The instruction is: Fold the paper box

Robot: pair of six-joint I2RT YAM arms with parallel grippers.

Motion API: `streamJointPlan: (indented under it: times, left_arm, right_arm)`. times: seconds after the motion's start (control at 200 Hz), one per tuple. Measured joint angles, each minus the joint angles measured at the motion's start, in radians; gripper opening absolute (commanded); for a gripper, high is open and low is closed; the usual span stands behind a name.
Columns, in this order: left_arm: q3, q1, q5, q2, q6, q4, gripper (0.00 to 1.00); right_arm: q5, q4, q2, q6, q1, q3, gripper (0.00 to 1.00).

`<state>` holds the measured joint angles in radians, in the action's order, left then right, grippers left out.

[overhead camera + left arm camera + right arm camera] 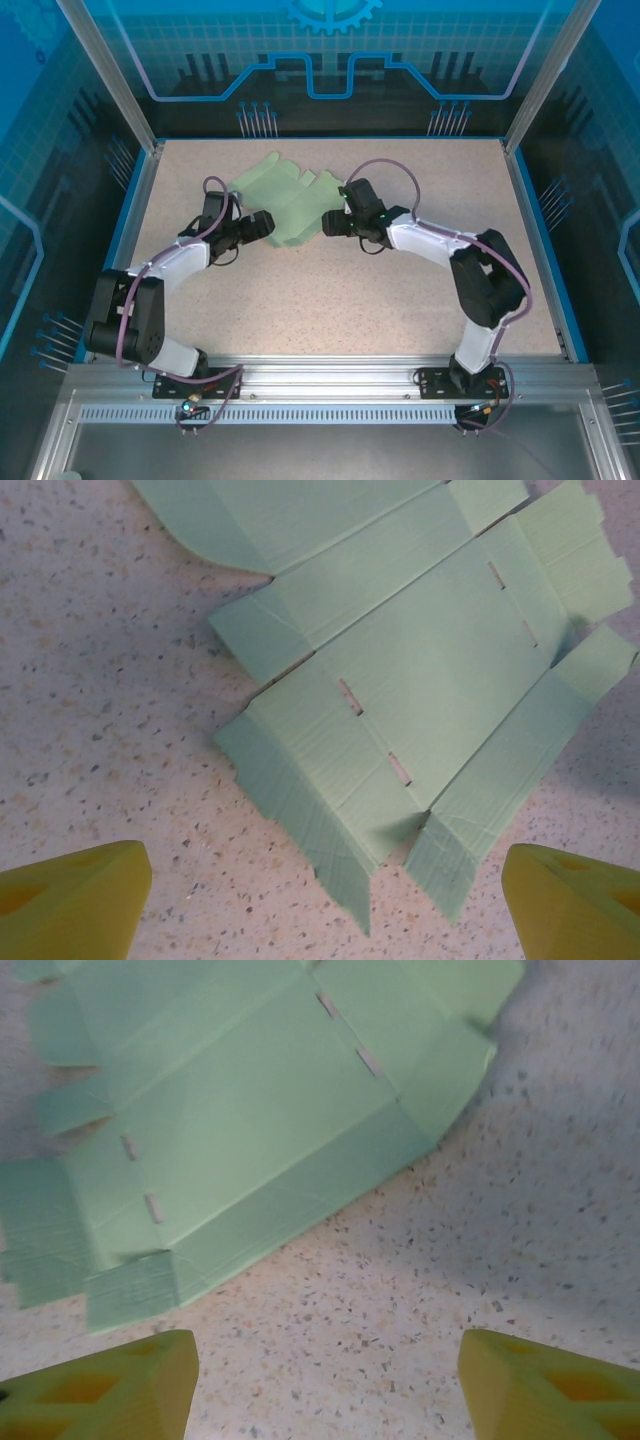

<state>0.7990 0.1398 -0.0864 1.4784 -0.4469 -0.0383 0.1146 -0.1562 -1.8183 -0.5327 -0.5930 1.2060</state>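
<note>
**Fingers [75, 900] wide on both arms, box [290, 205] flat between them**

Left gripper [262, 225] first: yellow fingers spread, nothing in them, and the box's tabbed flaps [400, 880] point straight at the gap, just ahead. Centre now: the box is an unfolded green sheet lying flat on the far middle of the table [400, 300], stretched, as I read it, across from one gripper to the other. Over to the right gripper [328, 222]: parted too, empty, bare table between its fingers, the sheet's edge ahead and off to its left. Left looks a shade nearer, I'd say. Speckled top, thin card hugging it, so getting under an edge could be fiddly. Plenty of room on the near side, and the walls [600, 200] are well apart.
</note>
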Motion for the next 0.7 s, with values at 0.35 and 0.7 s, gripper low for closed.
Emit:
streamJointPlan:
  times: [0.35,0.7]
  left_arm:
    - [0.003,0.01,-0.017,0.0,0.002,0.006,0.89]
    - [0.003,0.014,-0.018,-0.027,0.011,0.005,0.85]
  right_arm:
    - [-0.046,0.098,-0.22,-0.154,0.023,0.078,0.58]
    - [-0.041,0.157,-0.299,-0.217,0.032,0.158,0.42]
